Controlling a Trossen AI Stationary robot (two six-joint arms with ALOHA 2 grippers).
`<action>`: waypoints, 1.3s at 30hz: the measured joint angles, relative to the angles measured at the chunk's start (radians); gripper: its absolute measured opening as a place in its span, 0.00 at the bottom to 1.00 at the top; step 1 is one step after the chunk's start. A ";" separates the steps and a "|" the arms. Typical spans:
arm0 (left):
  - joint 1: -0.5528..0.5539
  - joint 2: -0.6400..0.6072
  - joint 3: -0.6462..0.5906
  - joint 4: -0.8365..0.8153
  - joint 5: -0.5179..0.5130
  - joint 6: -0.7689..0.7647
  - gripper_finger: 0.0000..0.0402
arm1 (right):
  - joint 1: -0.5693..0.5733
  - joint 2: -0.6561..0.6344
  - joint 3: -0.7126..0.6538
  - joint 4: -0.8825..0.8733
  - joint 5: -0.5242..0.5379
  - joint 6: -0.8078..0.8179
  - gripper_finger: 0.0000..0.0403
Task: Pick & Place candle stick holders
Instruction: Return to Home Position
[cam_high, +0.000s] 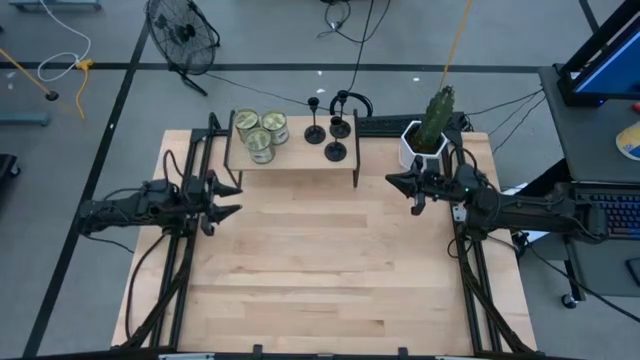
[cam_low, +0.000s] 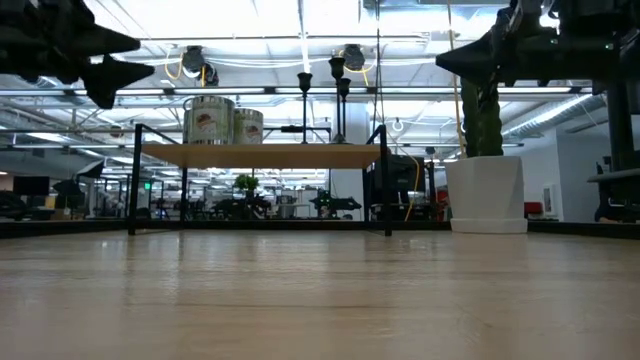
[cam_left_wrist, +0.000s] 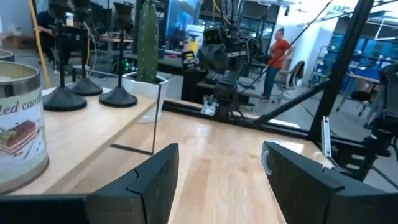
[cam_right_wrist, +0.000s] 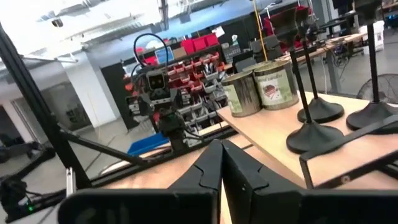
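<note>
Pale wood bench (cam_high: 330, 270) carries a low shelf (cam_high: 300, 160) at its far edge, a potted cactus (cam_high: 428, 135) just beside it. On the shelf, tins (cam_high: 262, 132) stand at one end and three black candle holders (cam_high: 336, 151) at the other. Only the wrist views settle the grips: left claw (cam_left_wrist: 217, 180) spread wide and empty, right claw (cam_right_wrist: 221, 171) pressed closed on nothing. The low view shows both raised off the bench.
</note>
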 joint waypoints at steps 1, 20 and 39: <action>0.000 0.004 -0.003 0.001 -0.002 -0.001 0.60 | 0.000 -0.015 0.000 -0.021 0.001 -0.013 0.01; -0.001 0.030 -0.157 0.207 0.024 -0.015 0.60 | -0.016 -0.246 0.000 -0.229 -0.041 -0.052 0.01; 0.000 0.030 -0.157 0.207 0.033 0.004 0.60 | 0.148 -0.430 -0.158 -0.285 0.274 -0.015 0.01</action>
